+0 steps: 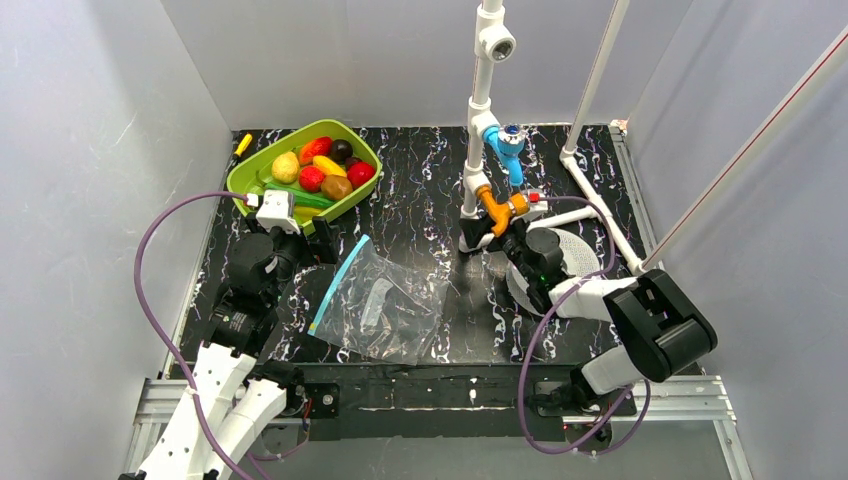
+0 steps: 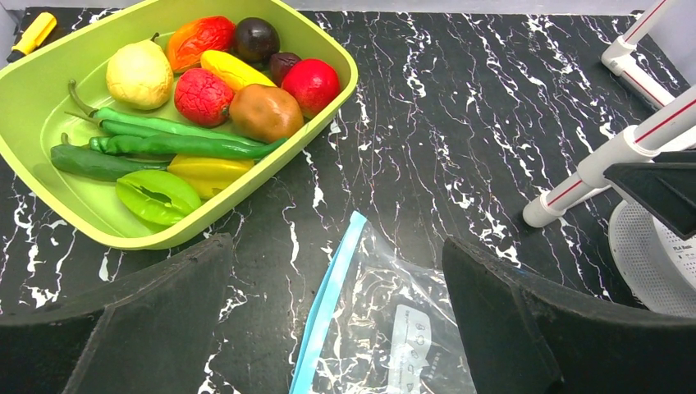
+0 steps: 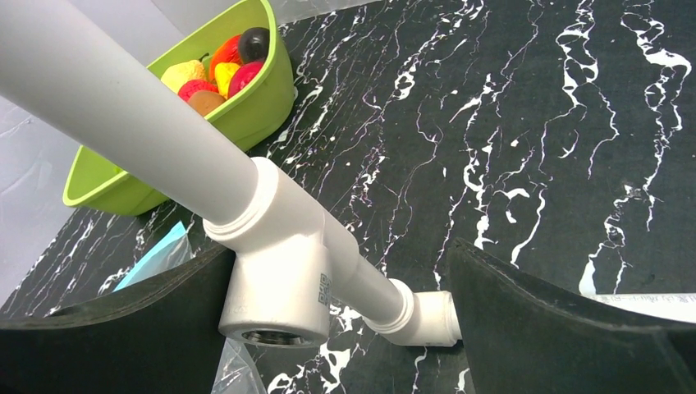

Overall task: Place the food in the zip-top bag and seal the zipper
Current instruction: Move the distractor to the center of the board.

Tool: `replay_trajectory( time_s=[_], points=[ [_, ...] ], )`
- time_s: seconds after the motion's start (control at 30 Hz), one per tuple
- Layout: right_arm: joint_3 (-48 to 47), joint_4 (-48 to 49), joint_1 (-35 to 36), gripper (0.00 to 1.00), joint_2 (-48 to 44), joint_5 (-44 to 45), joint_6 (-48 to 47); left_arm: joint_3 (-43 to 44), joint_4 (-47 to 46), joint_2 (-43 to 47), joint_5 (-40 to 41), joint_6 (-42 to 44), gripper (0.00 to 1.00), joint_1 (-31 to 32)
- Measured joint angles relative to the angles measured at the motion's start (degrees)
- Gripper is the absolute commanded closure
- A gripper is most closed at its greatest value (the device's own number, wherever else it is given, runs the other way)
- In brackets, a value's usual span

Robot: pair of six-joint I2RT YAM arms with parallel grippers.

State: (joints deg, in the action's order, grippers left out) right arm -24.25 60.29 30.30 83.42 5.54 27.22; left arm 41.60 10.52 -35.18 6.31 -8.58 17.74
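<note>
lime-green tray [image 2: 33,103] and white pipe frame [image 1: 484,85] on black marbled table [image 1: 420,180], yellow-handled tool [image 2: 33,34] beside tray

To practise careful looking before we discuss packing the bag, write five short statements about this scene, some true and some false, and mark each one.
1. All the toy food lies in the green tray. True.
2. The plastic bag already holds a red fruit. False: no food shows inside it.
3. The left gripper is shut on a green pepper. False: it is open and holds nothing.
4. The bag's blue zipper runs along its left edge in the overhead view. True.
5. The right gripper hangs over the tray. False: it is open beside the white pipes, away from the tray.
</note>
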Motion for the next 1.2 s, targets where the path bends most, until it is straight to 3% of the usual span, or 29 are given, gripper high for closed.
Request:
replay_trajectory(
  time_s=[1.2],
  points=[
    [-21.35,-2.84,-2.47,0.02,18.99,-3.43,-1.09,0.0,-0.2,-0.68,-1.14,-0.22,0.01,0.0]
  ],
)
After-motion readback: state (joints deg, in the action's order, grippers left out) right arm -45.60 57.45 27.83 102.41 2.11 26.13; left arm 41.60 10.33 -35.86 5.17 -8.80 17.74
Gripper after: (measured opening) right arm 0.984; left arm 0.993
